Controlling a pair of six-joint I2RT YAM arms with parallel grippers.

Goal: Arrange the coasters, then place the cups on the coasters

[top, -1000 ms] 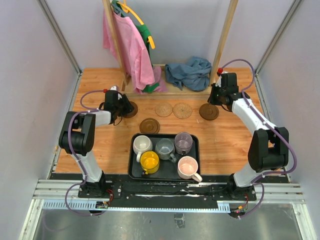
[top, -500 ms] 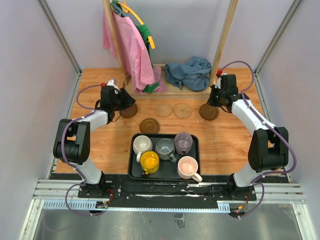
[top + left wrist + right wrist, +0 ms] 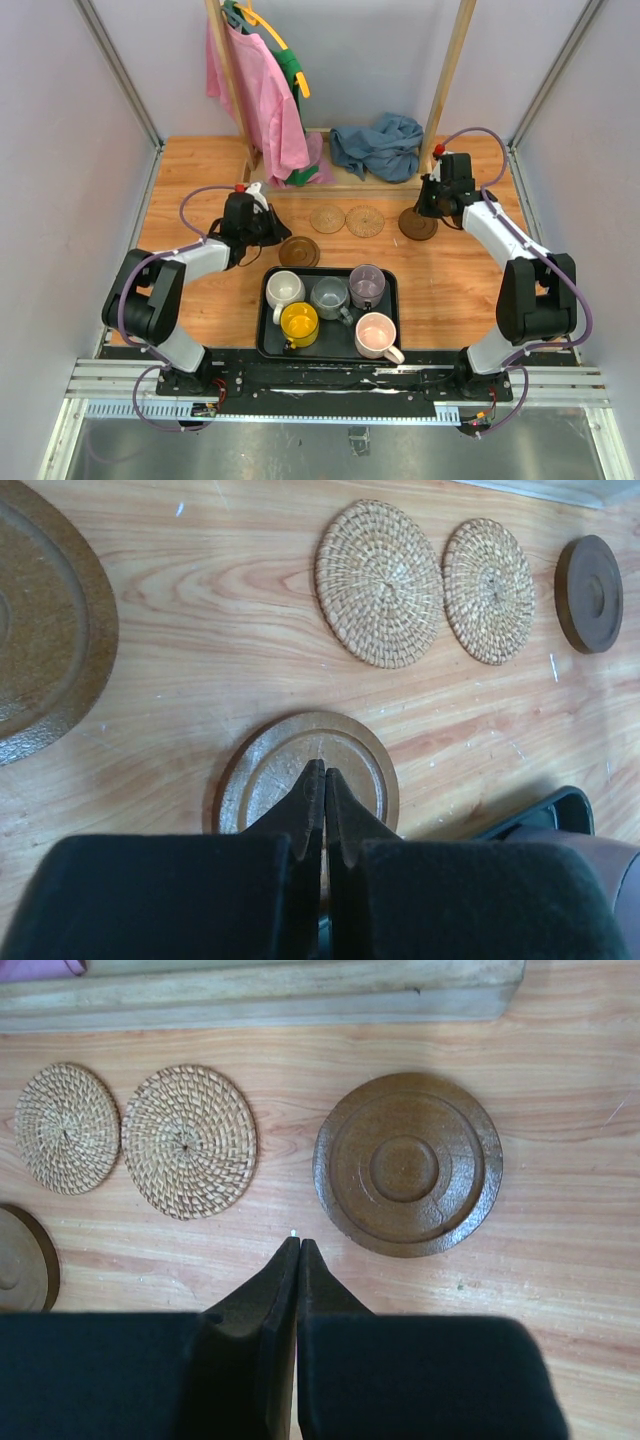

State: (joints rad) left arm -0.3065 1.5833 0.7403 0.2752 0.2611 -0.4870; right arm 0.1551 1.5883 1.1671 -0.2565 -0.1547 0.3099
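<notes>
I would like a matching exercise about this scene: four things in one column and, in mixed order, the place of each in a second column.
Things:
1. white cup
2. pink cup
3. two woven coasters
4. blue cloth

Places:
A. near right corner of the tray
B. at the back of the table, beside a wooden post
C. far left corner of the tray
D. side by side on the table, beyond the tray

Pairs: 1-C, 2-A, 3-D, 4-B.

Left pincer [image 3: 322, 772] and right pincer [image 3: 298, 1243] each reach forward, fingers pressed together, gripping nothing.
</notes>
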